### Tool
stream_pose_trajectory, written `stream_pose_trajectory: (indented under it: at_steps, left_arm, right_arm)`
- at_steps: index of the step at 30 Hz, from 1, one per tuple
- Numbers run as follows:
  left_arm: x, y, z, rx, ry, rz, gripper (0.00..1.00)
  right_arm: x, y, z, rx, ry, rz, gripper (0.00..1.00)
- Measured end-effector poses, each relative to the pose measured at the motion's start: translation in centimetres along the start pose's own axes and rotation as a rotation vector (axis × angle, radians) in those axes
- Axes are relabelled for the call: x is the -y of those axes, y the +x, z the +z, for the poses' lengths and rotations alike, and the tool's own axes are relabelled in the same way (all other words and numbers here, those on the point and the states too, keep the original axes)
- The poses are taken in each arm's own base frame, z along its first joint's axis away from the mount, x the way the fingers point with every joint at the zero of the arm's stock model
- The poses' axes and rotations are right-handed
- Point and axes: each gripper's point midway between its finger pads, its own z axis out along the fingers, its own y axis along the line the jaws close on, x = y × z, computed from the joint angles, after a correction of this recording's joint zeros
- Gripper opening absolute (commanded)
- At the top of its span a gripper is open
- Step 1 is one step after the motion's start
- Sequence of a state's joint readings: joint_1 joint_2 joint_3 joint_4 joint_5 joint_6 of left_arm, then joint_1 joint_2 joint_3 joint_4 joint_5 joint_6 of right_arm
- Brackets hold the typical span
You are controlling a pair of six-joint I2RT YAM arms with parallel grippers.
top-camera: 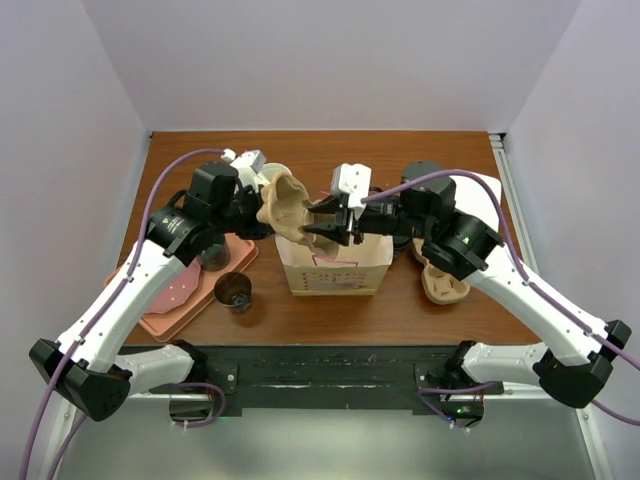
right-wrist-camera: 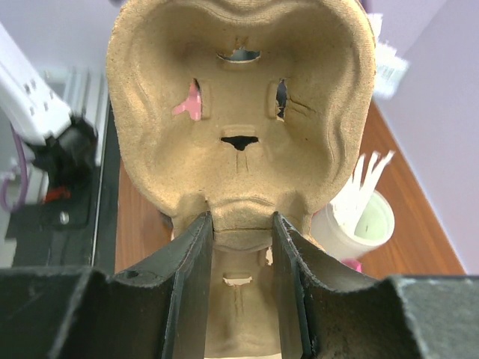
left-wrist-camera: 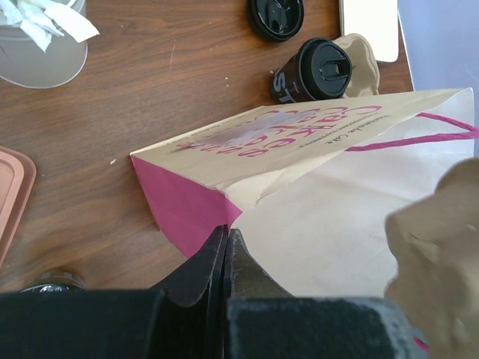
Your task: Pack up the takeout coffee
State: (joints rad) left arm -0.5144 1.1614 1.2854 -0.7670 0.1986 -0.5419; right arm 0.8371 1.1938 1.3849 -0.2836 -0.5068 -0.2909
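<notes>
Entry: tan pulp cup carrier, facing me. My right gripper is pinching its lower neck. A white cup of stirrers is showing right of the carrier.

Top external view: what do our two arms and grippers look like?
The left arm and right arm have white link shells, black joints and black bases; a purple cable runs along each. The left gripper and right gripper have black tapering fingers, with white blocks at the wrists.

Overhead camera high behind the arm bases, looking down on the whole desk, left wrist camera close above the paper bag, right wrist camera pressed near the pulp carrier, both things also seen overhead.
</notes>
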Motion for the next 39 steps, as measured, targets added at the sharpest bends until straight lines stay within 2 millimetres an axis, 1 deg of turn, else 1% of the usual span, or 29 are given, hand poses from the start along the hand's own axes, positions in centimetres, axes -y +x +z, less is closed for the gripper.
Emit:
stream_pose_trajectory:
  at_steps: [4, 9, 11, 14, 19, 25, 39]
  left_arm:
    - [0.1, 0.0, 0.0, -0.002, 0.01, 0.006, 0.0]
    - [0.3, -0.1, 0.2, -0.011, 0.021, 0.01, 0.0]
    - [0.5, -0.2, 0.3, -0.016, 0.028, 0.009, 0.0]
    - [0.7, -0.4, 0.5, -0.023, 0.038, 0.006, 0.0]
    - [1.4, -0.6, 0.8, -0.042, 0.067, 0.003, 0.0]
    - [2.1, -1.3, 1.2, -0.056, 0.087, -0.005, 0.0]
    - [1.9, -0.6, 2.2, -0.112, 0.083, -0.022, 0.0]
  right_arm:
    - [0.2, 3.0, -0.5, -0.118, 0.013, -0.027, 0.14]
    - [0.4, 7.7, -1.5, -0.321, 0.017, -0.059, 0.14]
    - [0.5, 9.3, -2.0, -0.396, 0.02, -0.068, 0.13]
    - [0.5, 11.0, -2.7, -0.472, 0.018, -0.071, 0.12]
    - [0.6, 12.3, -3.6, -0.553, 0.027, -0.081, 0.1]
    - [1.3, 13.6, -3.7, -0.654, 0.038, -0.1, 0.1]
    - [2.2, 16.0, -4.0, -0.788, 0.067, -0.113, 0.11]
